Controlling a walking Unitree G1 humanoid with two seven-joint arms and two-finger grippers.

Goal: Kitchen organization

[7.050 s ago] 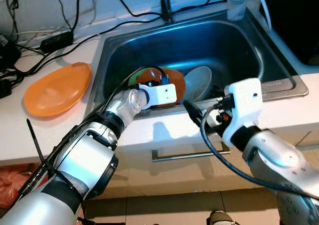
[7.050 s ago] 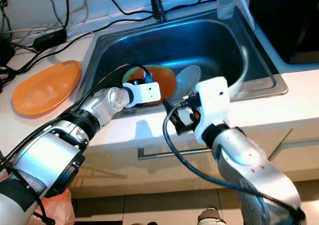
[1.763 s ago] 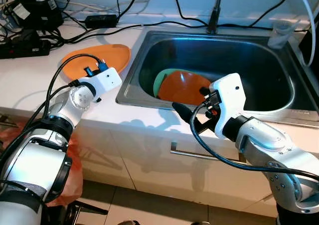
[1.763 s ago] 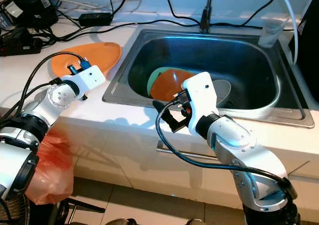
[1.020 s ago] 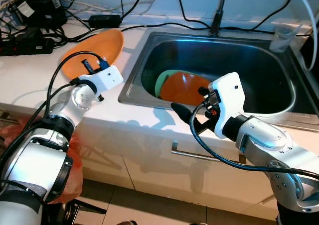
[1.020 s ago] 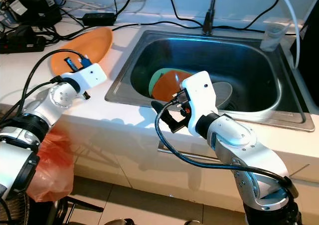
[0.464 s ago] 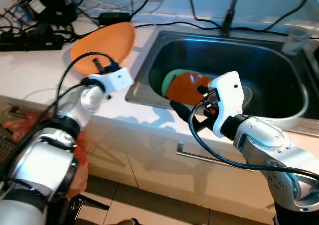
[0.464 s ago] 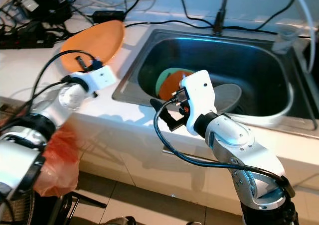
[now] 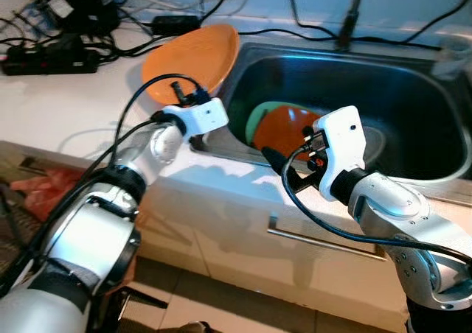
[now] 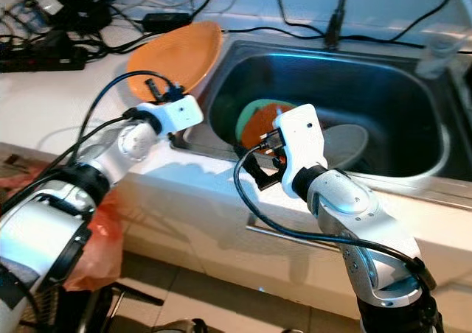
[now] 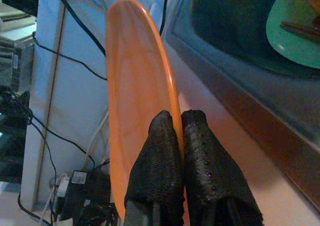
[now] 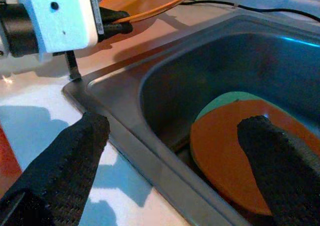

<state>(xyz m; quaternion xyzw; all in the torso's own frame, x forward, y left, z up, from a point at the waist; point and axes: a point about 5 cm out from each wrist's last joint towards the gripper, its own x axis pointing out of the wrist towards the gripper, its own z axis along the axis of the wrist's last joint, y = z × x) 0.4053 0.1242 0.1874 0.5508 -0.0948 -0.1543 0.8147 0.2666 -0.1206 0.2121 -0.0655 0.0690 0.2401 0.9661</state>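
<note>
white counter (image 9: 66, 104) with a steel sink (image 9: 413, 75) set into it; all positions below given relative to the sink. left of the sink, at the back of the counter, a tangle of black cables (image 9: 110, 38) and a power strip (image 9: 48, 59) lie against the wall. faucet stem (image 9: 352, 12) rises behind the sink's rear rim. a clear cup (image 10: 436, 57) stands at the sink's far right corner. below the sink front, a pale cabinet face with a metal handle (image 9: 332, 237); tiled floor under it, and something red-orange (image 9: 37, 186) low beside the cabinet, left of the sink. left gripper (image 11: 180, 131) holds the orange plate (image 9: 190, 62) just over the sink's left rim, plate lifted off the counter and tilted on edge; its two black fingers (image 11: 157, 156) are pressed together, clamped on the plate's near rim. inside the sink, toward its left front, a second orange plate (image 12: 235, 151) lies on top of a green plate (image 11: 295, 38), with a grey dish (image 10: 346, 143) just to their right. right gripper (image 12: 180, 151) hangs over the sink's front rim, fingers spread wide apart, holding nothing.
</note>
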